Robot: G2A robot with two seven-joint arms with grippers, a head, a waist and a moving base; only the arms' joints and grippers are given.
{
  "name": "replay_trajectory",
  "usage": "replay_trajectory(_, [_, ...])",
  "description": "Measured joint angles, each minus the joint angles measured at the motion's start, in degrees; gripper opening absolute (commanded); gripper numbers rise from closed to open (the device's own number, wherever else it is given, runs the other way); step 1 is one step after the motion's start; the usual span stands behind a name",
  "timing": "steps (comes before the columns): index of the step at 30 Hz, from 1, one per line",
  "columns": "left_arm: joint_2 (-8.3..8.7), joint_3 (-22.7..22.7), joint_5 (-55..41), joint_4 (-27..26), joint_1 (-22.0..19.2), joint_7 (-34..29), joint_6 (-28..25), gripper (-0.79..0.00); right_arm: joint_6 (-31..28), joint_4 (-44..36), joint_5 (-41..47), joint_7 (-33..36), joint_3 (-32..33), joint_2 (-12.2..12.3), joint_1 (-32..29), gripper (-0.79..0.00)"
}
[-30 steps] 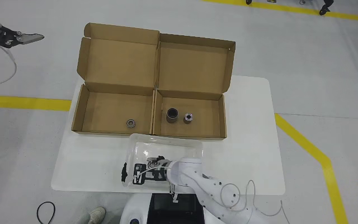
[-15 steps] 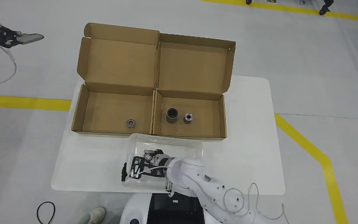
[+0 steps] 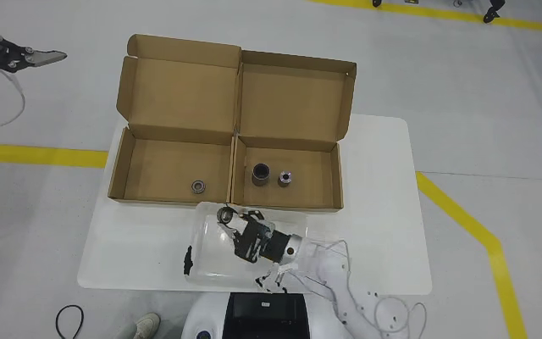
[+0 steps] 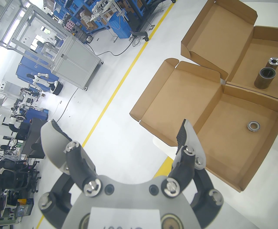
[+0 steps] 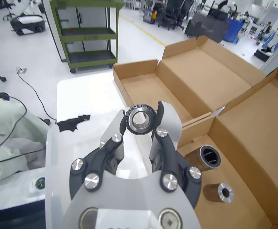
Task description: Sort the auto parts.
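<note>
The right gripper (image 5: 140, 130) is closed on a bearing (image 5: 140, 120), pinching its outer rim above the far part of the clear tray (image 3: 207, 254). Just beyond, the right box (image 5: 245, 151) holds a dark sleeve (image 5: 206, 159) and a steel bushing (image 5: 219, 193). The left box (image 3: 169, 169) holds another bearing (image 3: 197, 183). The left gripper (image 4: 118, 128) hangs wide open and empty over the floor beside the table.

White tabletop (image 3: 381, 195), rounded corners, on a pale grey floor. Black torn scrap (image 5: 72, 123) lies flat on the clear tray near its edge. Yellow floor line (image 3: 51, 156) runs up to the tabletop's left side. A second yellow line (image 3: 461, 213), angled, passes on the right. Green shelved cart (image 5: 86, 36) on castors stands beyond the tabletop. Black cable (image 5: 35, 93) trails over the floor near it. Farther back: grey-framed enclosure (image 4: 65, 49), blue cabinets (image 4: 117, 19), dark office chairs (image 4: 13, 173).
</note>
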Motion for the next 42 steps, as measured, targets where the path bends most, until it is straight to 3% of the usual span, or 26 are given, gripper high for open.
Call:
replay_trajectory(11, [0.00,0.00,0.00,0.00,0.00,0.00,0.00,0.000,-7.58,0.05,4.64,-13.42,-0.42,-0.36,9.26,-0.785])
replay_trajectory(19, [0.00,0.00,0.00,0.00,0.00,0.00,0.00,0.000,-12.22,2.73,6.91,-27.27,-0.45,-0.78,16.03,-0.785])
replay_trajectory(30, [0.00,0.00,0.00,0.00,0.00,0.00,0.00,0.000,-10.08,5.51,10.39,-30.37,0.63,-2.03,26.35,-0.785])
replay_trajectory(42, [0.00,0.00,0.00,0.00,0.00,0.00,0.00,0.000,-9.79,-1.76,11.52,-25.79,2.21,-2.05,28.55,-0.785])
